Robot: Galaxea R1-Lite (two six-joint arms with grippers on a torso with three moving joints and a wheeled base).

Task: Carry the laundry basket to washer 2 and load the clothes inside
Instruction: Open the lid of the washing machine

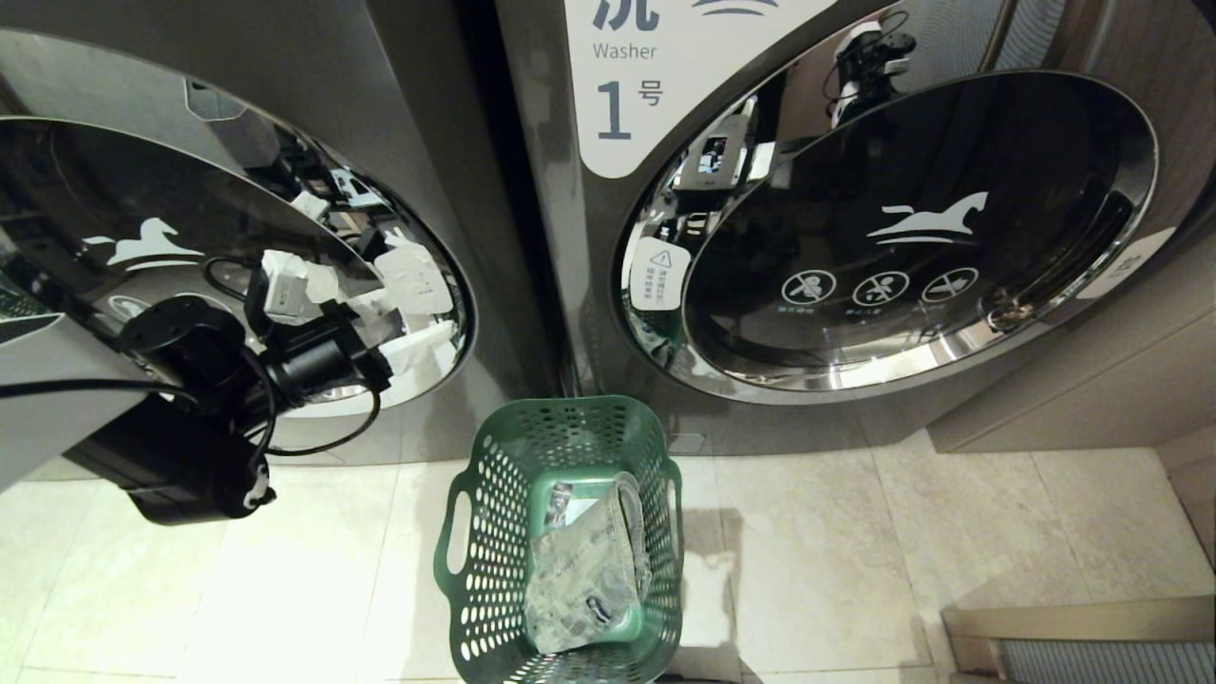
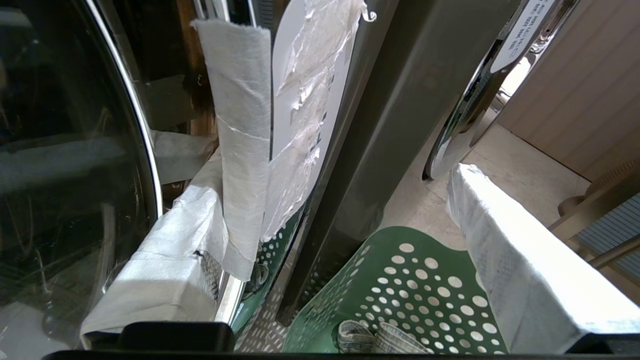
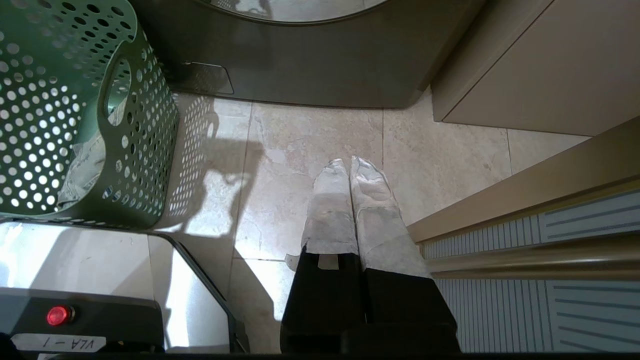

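The green perforated laundry basket (image 1: 494, 475) stands on the tiled floor between the two washers, with pale patterned clothes (image 1: 589, 570) lying in it. My left gripper (image 1: 404, 318) is raised at the right rim of the left washer's round door (image 1: 142, 190), which is shut; that washer's number is out of view. In the left wrist view the gripper (image 2: 335, 175) is open wide: one taped finger (image 2: 170, 250) lies along the door's chrome rim, and the other (image 2: 510, 260) hangs over the basket (image 2: 425, 280). My right gripper (image 3: 350, 167) is shut and empty, parked low over the floor beside the basket (image 3: 145, 125).
On the right stands the washer labelled 1 (image 1: 617, 104), its door (image 1: 902, 237) shut. A beige cabinet (image 1: 1092, 380) flanks it, and a low step with a grille (image 1: 1092, 636) sits at the lower right. My base (image 3: 75, 280) is just behind the basket.
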